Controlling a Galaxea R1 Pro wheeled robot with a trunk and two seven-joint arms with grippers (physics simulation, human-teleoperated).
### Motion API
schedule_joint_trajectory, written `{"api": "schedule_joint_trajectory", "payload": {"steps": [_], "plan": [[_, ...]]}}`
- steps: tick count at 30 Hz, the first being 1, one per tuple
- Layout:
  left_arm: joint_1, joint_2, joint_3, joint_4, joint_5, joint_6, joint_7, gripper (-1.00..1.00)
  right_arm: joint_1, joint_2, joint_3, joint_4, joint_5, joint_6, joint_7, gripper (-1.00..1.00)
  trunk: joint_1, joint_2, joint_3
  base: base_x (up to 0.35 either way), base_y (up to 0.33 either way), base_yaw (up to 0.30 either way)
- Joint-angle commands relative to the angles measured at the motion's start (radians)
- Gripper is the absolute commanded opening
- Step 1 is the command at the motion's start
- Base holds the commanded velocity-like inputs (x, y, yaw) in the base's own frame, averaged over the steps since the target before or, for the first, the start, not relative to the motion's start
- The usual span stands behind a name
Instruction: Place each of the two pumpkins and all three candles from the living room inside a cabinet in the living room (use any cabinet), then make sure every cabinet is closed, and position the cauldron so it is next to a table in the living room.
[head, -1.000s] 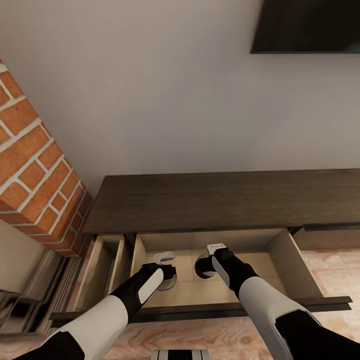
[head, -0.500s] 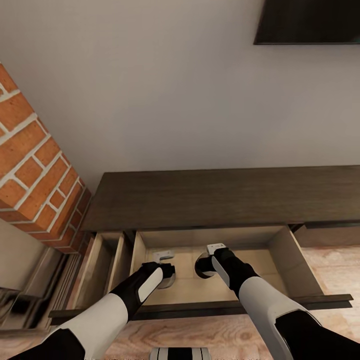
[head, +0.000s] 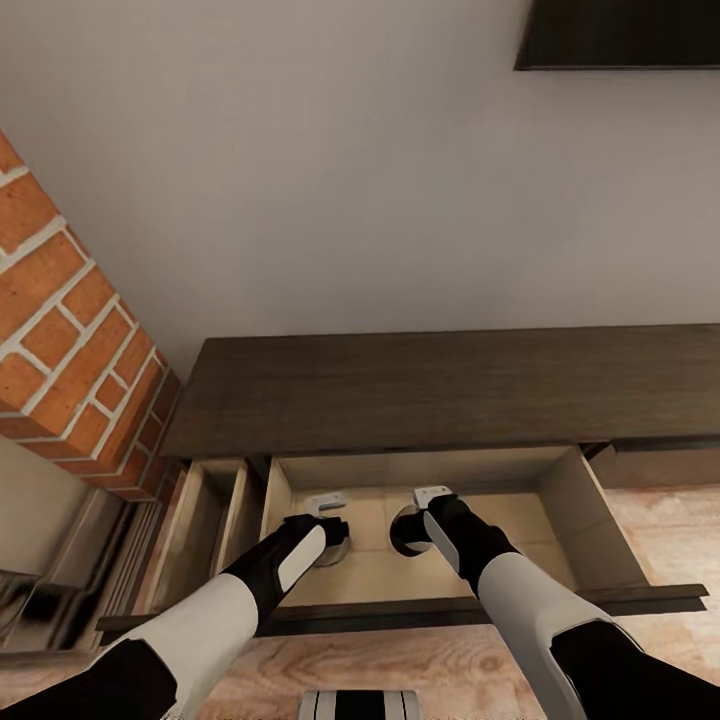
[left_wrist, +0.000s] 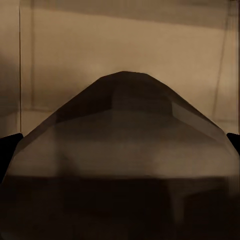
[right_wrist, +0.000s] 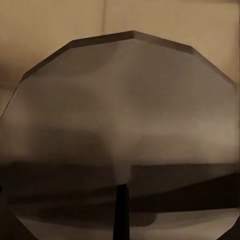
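Left gripper (head: 328, 505) edged inward; both grippers, right (head: 432, 495), clasp candles (head: 405, 530) inside open cabinet drawer (head: 600, 545); release, closing pending.

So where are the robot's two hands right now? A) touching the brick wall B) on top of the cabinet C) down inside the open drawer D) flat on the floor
C: in the head view the left gripper and the right gripper both reach down into the cabinet's pulled-out drawer, each at a tan candle.
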Motion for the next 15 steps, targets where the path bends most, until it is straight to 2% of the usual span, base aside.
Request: {"api": "schedule_joint_trajectory", "payload": {"steps": [1,10,15], "plan": [[-0.006,0.000,-0.008,-0.004,0.010,0.004,0.008,-1.00,-0.001,-0.001,0.008,-0.002,-0.010,0.005,-0.006,-1.00,0.000,0.000,-0.002,0.000,0.000,0.000],[-0.021,-0.003,-0.009,-0.014,0.011,0.014,0.007,-1.00,-0.002,-0.003,0.008,-0.003,-0.010,0.005,-0.006,-1.00,0.000,0.000,-0.017,0.000,0.000,0.000],[-0.022,-0.004,-0.009,-0.015,0.012,0.016,0.007,-1.00,-0.005,-0.004,0.008,-0.004,-0.010,0.005,-0.006,-1.00,0.019,-0.035,-0.040,0.000,0.000,0.000]]}}
